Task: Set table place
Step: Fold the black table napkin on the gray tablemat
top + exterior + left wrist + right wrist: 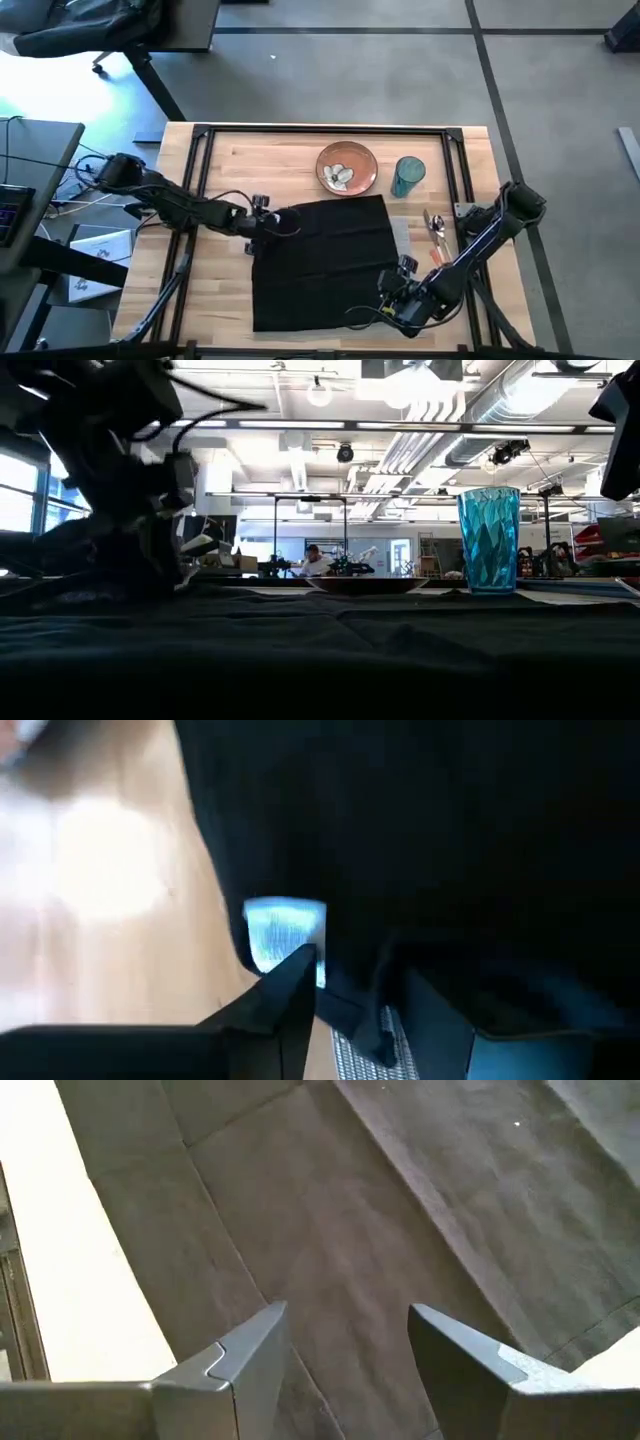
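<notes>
Most of the grey woven rectangular placemat [401, 236] was hidden under the large black cloth napkin [320, 262]; only a thin strip of it peeked out along the napkin's side nearest the cutlery, and a scrap showed in the left wrist view. The napkin lay spread across the middle of the light butcher-block wooden bench [225, 160], one edge reaching almost to the bench's front edge.

The left claw [268, 222] sat at the napkin's far corner on the left arm's side. From its wrist camera the dark fingers [290, 990] seemed pinched on the cloth's edge, lifting it, though everything there was murky. In the level view that arm was only a dark mass above rumpled cloth.

The right claw [400, 298] hovered over the napkin's near corner on the other side, its two fingers [250, 1355] spread apart with nothing between them, bare cloth below.

Beyond the napkin stood the orange-brown round plate with a pale pattern [347, 167], just clear of the cloth, and beside it the blue faceted plastic tumbler [408, 176]. The orange-handled cutlery [435, 235] lay beside the napkin, past the placemat strip; I could not tell the pieces apart. Bare wood remained open beside the napkin on the left arm's side.
</notes>
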Motion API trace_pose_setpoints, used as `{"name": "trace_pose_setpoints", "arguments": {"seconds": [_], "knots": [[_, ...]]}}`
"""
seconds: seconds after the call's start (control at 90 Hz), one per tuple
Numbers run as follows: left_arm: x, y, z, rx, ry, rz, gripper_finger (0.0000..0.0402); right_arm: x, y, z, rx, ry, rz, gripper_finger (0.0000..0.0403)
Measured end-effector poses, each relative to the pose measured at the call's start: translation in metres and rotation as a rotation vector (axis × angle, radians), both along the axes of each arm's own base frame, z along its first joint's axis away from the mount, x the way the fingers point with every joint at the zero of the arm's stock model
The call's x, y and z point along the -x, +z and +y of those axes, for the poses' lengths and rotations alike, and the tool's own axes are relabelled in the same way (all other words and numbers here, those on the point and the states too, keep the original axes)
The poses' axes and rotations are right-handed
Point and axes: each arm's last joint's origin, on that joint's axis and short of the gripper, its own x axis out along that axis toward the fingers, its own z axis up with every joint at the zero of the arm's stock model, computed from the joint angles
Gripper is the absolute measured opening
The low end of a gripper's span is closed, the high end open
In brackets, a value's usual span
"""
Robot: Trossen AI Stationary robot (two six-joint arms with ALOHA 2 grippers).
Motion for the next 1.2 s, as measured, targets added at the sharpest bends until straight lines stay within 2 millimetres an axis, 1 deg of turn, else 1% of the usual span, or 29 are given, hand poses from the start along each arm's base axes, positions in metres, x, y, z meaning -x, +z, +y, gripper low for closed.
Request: {"name": "trace_pose_setpoints", "arguments": {"seconds": [0.122,0.178,0.256,0.356,0.422,0.567,0.667,0.833,0.989,1.089,1.2], "knots": [[-0.003,-0.004,-0.001,0.003,0.018,-0.004,0.0114,0.001,0.0,0.001,0.0,0.004,0.0,0.0195],[-0.004,-0.003,-0.001,0.003,0.025,-0.004,0.0106,0.001,0.0,0.001,-0.002,0.004,0.001,0.0195],[-0.005,0.0,-0.003,-0.016,0.029,0.001,0.0078,0.001,0.0,0.001,-0.001,0.003,0.001,0.0195],[-0.009,0.011,-0.006,-0.089,0.029,0.031,0.0022,0.001,0.0,0.001,-0.001,0.003,0.002,0.0195],[-0.012,0.021,-0.009,-0.148,0.039,0.047,0.0007,0.001,0.0,0.001,-0.002,0.003,0.002,0.0195],[-0.006,0.039,-0.011,-0.329,0.081,0.142,0.0017,0.001,0.0,0.001,-0.002,0.004,0.003,0.0195],[0.0,0.042,-0.008,-0.364,0.099,0.211,0.0015,0.001,0.0,0.001,-0.002,0.004,0.003,0.0195],[0.007,0.038,-0.005,-0.295,0.109,0.296,0.0024,0.001,0.0,0.001,-0.004,0.005,0.005,0.0195],[0.007,0.042,-0.004,-0.343,0.124,0.292,0.006,0.0,0.0,0.0,0.01,0.027,0.008,0.0195],[-0.001,0.055,-0.009,-0.283,0.168,0.246,0.0092,-0.002,0.0,-0.002,0.016,0.043,0.012,0.0195],[-0.009,0.081,-0.022,-0.128,0.214,0.167,0.0126,-0.004,0.0,-0.002,0.015,0.083,0.028,0.0195]]}}
